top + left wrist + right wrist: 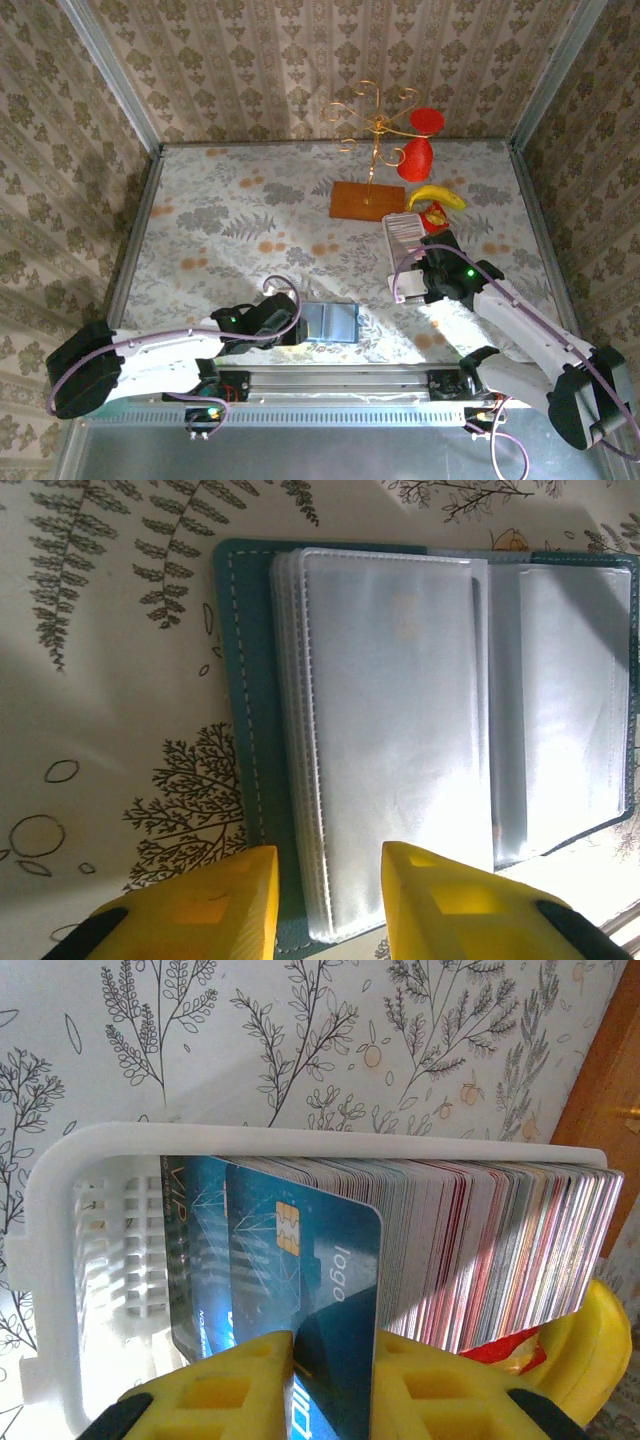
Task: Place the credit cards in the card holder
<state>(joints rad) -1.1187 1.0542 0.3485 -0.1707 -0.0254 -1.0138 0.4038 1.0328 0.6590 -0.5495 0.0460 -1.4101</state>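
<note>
Surface: floral tablecloth (230,210).
L gripper (330,865): jaws apart, at card holder (250,730) edge.
R gripper (330,1350): part open around blue credit card (310,1260) in tray (50,1210).

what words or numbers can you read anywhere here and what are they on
"logo": on the front teal-blue plastic card with a gold chip in the white slotted plastic tray.
"VIP": on the dark card behind it.
White letters at the front card's bottom edge: cut off, unreadable.
Small white print low on the blue card between the front and VIP cards: too small to read.
Teal card holder with clear plastic sleeves: no text.
</note>
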